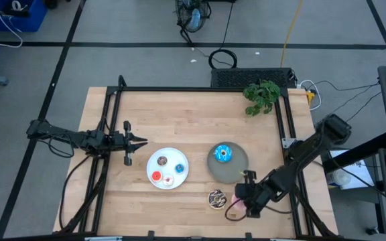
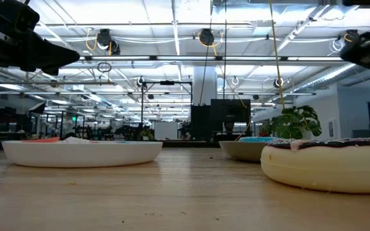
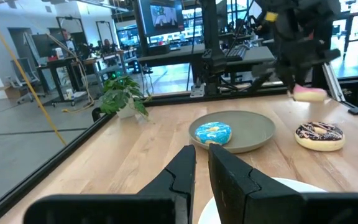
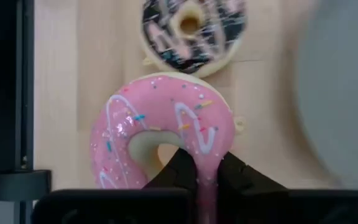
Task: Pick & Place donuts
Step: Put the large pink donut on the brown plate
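My right gripper [image 1: 247,199] is shut on the larger pink donut [image 4: 160,140], near the table's front right and above the wood. The brown sprinkled donut [image 1: 216,198] lies flat on the table just left of it. The larger blue donut [image 1: 223,153] lies on the round grey plate [image 1: 238,173]. The mini donuts, brown [image 1: 162,161], blue [image 1: 179,168], red [image 1: 156,177] and pink-white [image 1: 168,180], lie on the round white plate [image 1: 167,152]. My left gripper [image 1: 141,140] waits slightly open and empty, left of the white plate. My right gripper pinches one side of the pink donut's ring [image 4: 207,148] between its two fingers, one finger [image 4: 180,169] in the hole and one [image 4: 236,175] outside. The fingers come from above, pointing down. The donut hangs about level, icing up, clear of the table [image 3: 309,93].
A small potted plant [image 1: 261,96] stands at the far right of the table. A black frame [image 1: 200,89] runs along the table's far, left and right edges. Bare wood lies between the plates and the far edge.
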`<action>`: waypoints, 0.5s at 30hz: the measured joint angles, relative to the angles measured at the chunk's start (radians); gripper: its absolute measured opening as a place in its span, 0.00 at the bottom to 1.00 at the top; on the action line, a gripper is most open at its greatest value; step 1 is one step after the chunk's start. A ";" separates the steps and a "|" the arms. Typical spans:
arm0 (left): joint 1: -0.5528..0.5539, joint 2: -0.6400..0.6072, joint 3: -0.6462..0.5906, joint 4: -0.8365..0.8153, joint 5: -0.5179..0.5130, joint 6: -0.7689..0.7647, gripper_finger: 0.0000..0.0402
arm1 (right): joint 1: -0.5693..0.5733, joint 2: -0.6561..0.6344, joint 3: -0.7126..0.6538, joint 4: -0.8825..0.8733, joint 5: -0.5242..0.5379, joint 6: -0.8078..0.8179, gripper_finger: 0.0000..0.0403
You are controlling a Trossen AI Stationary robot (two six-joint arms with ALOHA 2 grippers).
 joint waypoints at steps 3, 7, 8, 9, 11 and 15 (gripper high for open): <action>0.000 0.000 0.000 0.000 0.000 0.000 0.13 | -0.029 -0.063 0.022 -0.085 0.009 -0.004 0.02; 0.000 0.000 0.000 0.000 0.000 0.000 0.13 | -0.076 -0.127 0.094 -0.247 0.047 -0.009 0.02; 0.000 0.000 0.000 0.000 0.000 0.000 0.13 | -0.089 -0.136 0.116 -0.292 0.059 -0.016 0.02; 0.000 0.000 0.000 0.000 0.000 0.001 0.13 | -0.103 -0.142 0.137 -0.330 0.069 -0.025 0.02; 0.000 0.000 0.000 0.000 0.000 0.002 0.13 | -0.128 -0.154 0.173 -0.392 0.107 -0.042 0.02; 0.000 0.000 0.000 0.000 0.000 0.002 0.13 | -0.195 -0.168 0.199 -0.456 0.139 -0.064 0.02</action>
